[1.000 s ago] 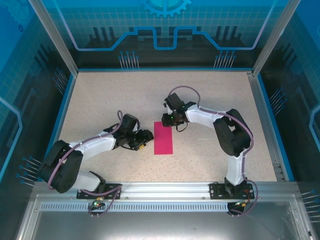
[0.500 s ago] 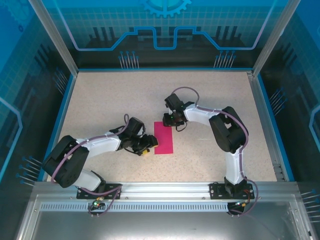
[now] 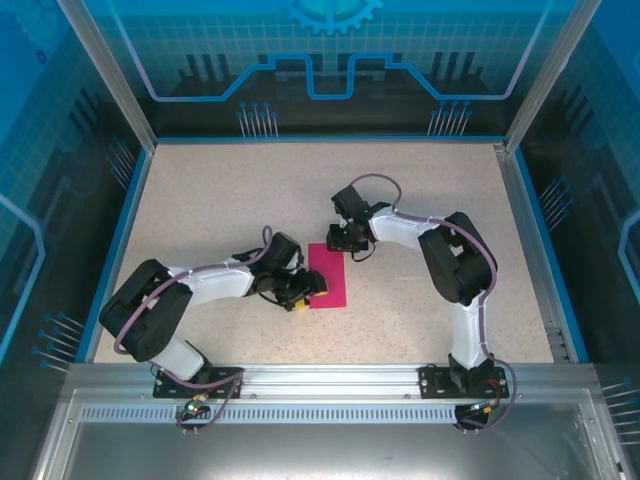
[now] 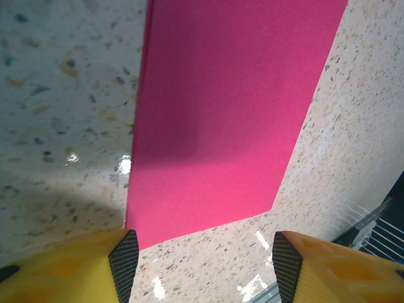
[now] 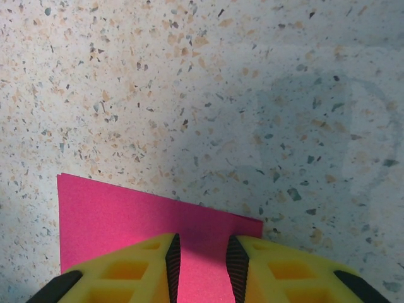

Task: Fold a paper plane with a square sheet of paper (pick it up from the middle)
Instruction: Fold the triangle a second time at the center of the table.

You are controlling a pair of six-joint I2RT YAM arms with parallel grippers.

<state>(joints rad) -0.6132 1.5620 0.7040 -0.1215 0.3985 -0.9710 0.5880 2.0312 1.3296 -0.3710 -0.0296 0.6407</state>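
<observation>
The magenta-pink sheet of paper [image 3: 330, 277] lies flat on the speckled table as a narrow rectangle, seemingly folded in half. My left gripper [image 3: 307, 296] is low at its near left corner, open wide. In the left wrist view the paper [image 4: 221, 113] runs away from the gripper [image 4: 205, 264], and its corner meets the left pad [image 4: 124, 262]. My right gripper [image 3: 339, 243] sits over the far short edge. In the right wrist view its jaws [image 5: 201, 255] stand a narrow gap apart above the paper [image 5: 107, 214], gripping nothing.
The speckled table [image 3: 220, 190] is ringed by a blue rim and clear enclosure walls. A metal rail [image 3: 330, 378] with both arm bases runs along the near edge. Free room lies to the left, right and far side of the paper.
My left gripper has slid right across the table until it reaches the paper's near left corner. The right gripper has stayed at the far edge, barely shifting.
</observation>
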